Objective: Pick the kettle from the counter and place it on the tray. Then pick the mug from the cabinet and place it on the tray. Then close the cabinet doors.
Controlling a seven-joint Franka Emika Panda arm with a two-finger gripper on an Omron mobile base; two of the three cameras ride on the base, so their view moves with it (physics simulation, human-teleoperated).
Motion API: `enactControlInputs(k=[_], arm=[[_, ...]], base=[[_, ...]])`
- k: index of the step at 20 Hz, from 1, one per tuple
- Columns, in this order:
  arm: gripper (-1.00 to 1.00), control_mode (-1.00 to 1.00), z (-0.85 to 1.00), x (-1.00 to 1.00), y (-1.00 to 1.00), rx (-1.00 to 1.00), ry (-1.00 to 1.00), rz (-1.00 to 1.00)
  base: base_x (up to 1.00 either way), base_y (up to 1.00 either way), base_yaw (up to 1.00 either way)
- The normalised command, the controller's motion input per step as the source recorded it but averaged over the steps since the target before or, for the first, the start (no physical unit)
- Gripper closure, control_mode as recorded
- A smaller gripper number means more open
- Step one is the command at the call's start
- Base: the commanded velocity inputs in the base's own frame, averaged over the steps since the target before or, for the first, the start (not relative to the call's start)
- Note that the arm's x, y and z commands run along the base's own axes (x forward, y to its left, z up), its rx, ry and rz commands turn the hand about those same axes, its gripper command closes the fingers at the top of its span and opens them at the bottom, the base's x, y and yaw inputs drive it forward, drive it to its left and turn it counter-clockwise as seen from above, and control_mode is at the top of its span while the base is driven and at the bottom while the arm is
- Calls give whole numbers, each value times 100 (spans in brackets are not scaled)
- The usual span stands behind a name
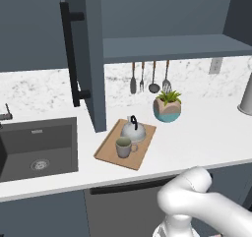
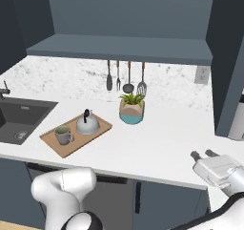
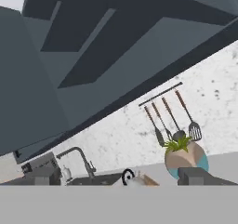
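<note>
White and smooth, the worktop (image 2: 157, 143) runs under a grey-speckled marble backsplash (image 2: 71, 78). Far to the end effector's (image 2: 202, 154) left, the flat wooden tray (image 2: 55, 143) carries the squat, domed metal kettle (image 2: 87, 124) with its black arched handle and, just beside it, the small olive mug (image 2: 62, 135). Empty and open wide, the end effector hangs over the worktop's front edge, touching nothing. Between it and the tray stands a teal-and-tan plant pot (image 2: 131, 112); above, the cabinet doors (image 1: 93, 59) stand open.
</note>
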Motion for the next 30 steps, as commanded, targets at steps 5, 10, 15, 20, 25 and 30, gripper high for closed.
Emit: enactControlInputs(k=[5, 10, 15, 20, 25, 30], arm=[[-100, -100, 7, 5, -54, 17, 0, 0], [-100, -100, 1, 28, -49, 26, 0, 0], [-100, -100, 0, 42, -23, 21, 0, 0], [-100, -100, 0, 38, 0, 6, 3, -1], [-100, -100, 0, 61, -4, 6, 13, 0], [-100, -100, 1, 58, -26, 11, 5, 0]], base=[[0, 0, 0], [0, 0, 0], [0, 0, 0], [0, 0, 0], [0, 0, 0], [0, 0, 0]])
